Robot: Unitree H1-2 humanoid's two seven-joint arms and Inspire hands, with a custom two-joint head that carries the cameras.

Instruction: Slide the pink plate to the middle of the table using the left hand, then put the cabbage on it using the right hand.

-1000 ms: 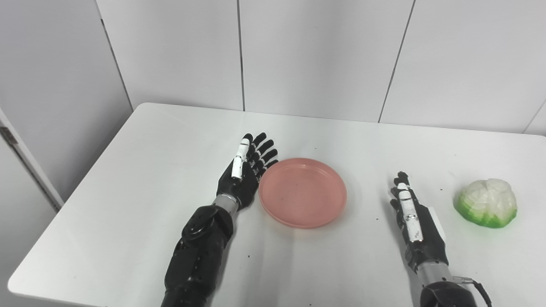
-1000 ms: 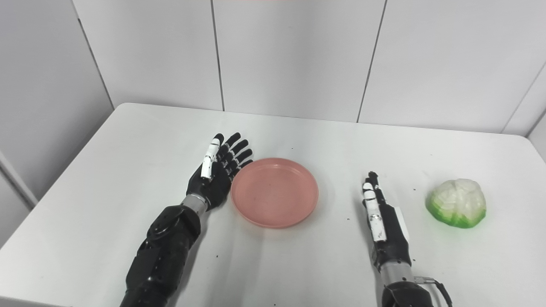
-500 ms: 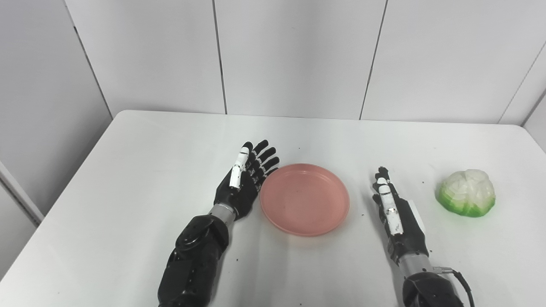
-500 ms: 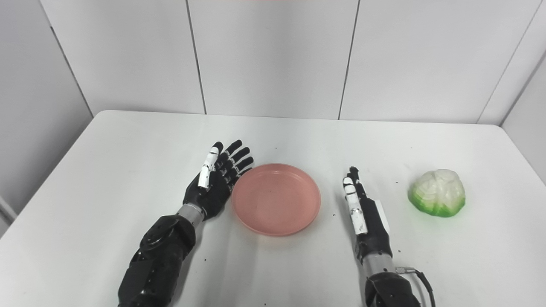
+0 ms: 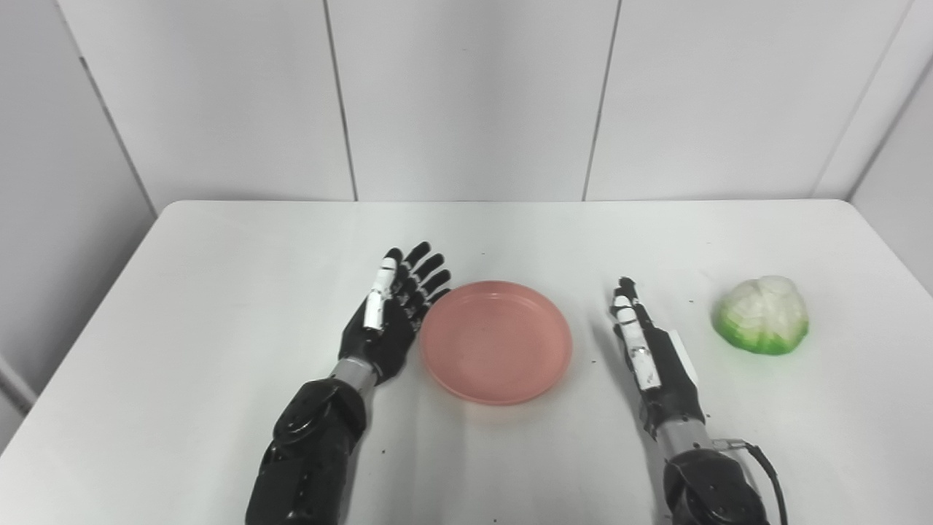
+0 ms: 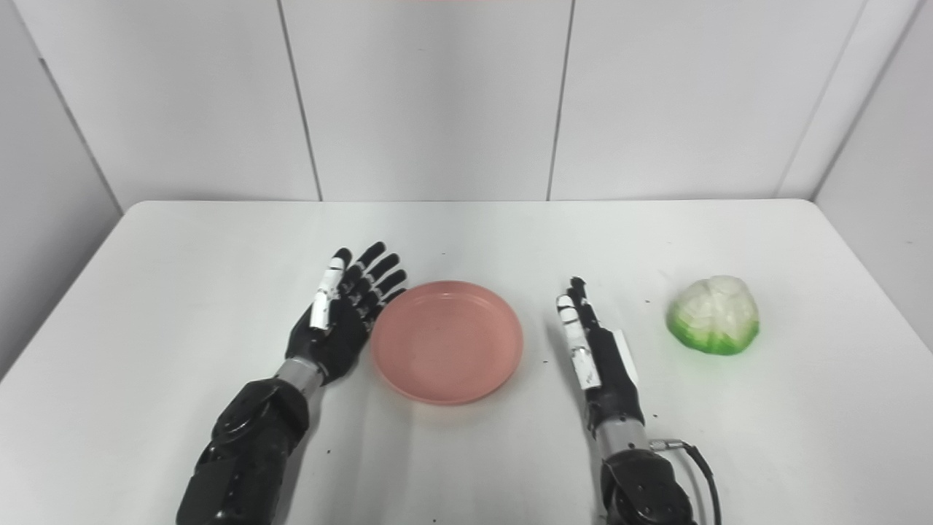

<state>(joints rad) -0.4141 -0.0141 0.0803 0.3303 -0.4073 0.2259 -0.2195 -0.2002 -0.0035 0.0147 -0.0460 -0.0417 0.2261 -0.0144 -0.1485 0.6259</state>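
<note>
A round pink plate (image 5: 496,341) lies flat near the middle of the white table (image 5: 219,292). My left hand (image 5: 393,313) is open, fingers straight and spread, its edge against the plate's left rim. My right hand (image 5: 649,350) is open and empty, fingers straight, on edge between the plate and the cabbage, touching neither. The cabbage (image 5: 762,315), white on top and green at the base, sits on the table at the right. The same scene shows in the right eye view: plate (image 6: 446,340), left hand (image 6: 342,317), right hand (image 6: 594,350), cabbage (image 6: 714,313).
The table ends at a grey panelled wall (image 5: 466,95) behind. The table's right edge (image 5: 896,255) runs close to the cabbage. Small dark specks dot the tabletop.
The camera has swung to the right, so the whole picture shifted left. The plate and my left hand have slid right, nearer my right hand and the cabbage.
</note>
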